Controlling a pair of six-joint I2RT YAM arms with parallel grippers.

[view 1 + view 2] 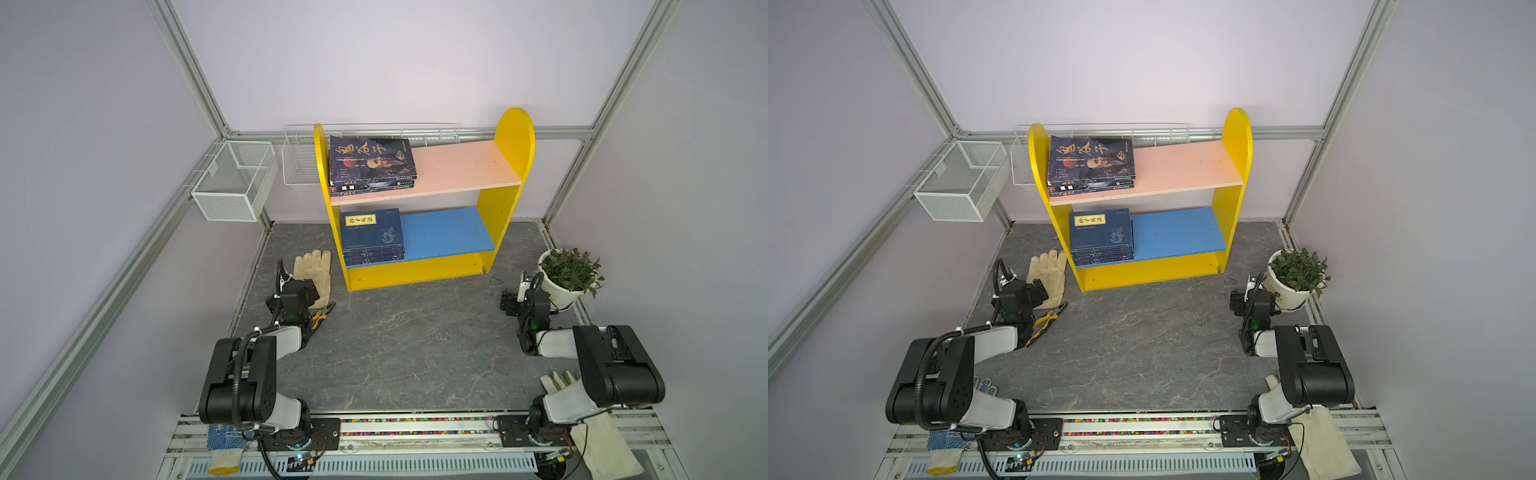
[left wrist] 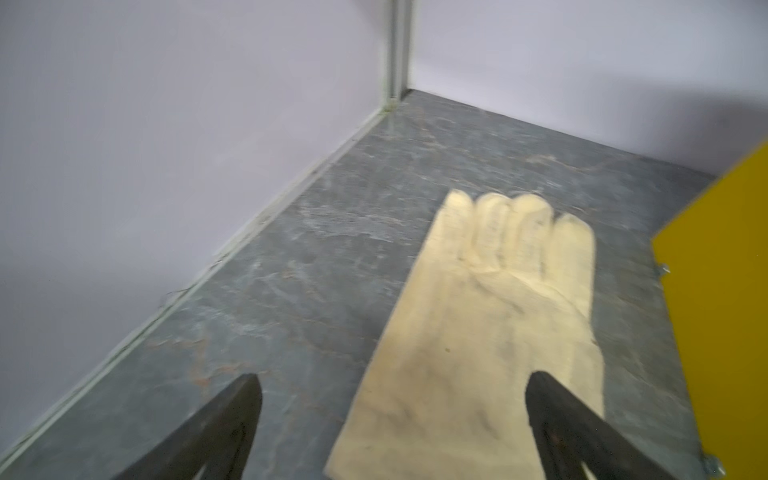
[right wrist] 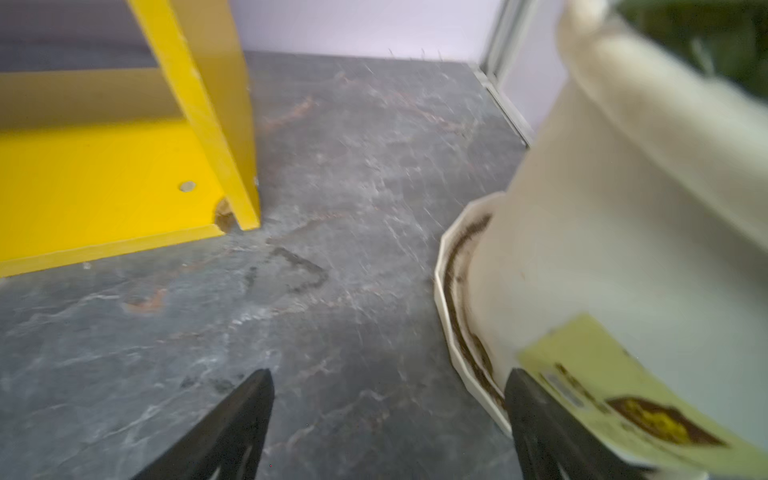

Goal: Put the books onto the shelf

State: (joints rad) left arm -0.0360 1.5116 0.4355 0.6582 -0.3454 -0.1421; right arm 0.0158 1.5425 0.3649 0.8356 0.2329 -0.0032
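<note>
Lying flat in two stacks, the books are already found on the shelf: glossy dark paperbacks at the 9 o'clock end of the pink upper board, thin navy books on the blue lower board. Paperbacks are judged stiff, slick and fairly heavy, the navy books light and bendy; an edge grip is advised. Left gripper is seen spread wide and empty over a leather glove at the table's 9 o'clock. Right gripper, likewise spread and empty, is beside a white plant pot at 3 o'clock.

A tan glove lies flat on the grey desk, pliers near its cuff. A potted plant stands at right. White baskets hang back left.
</note>
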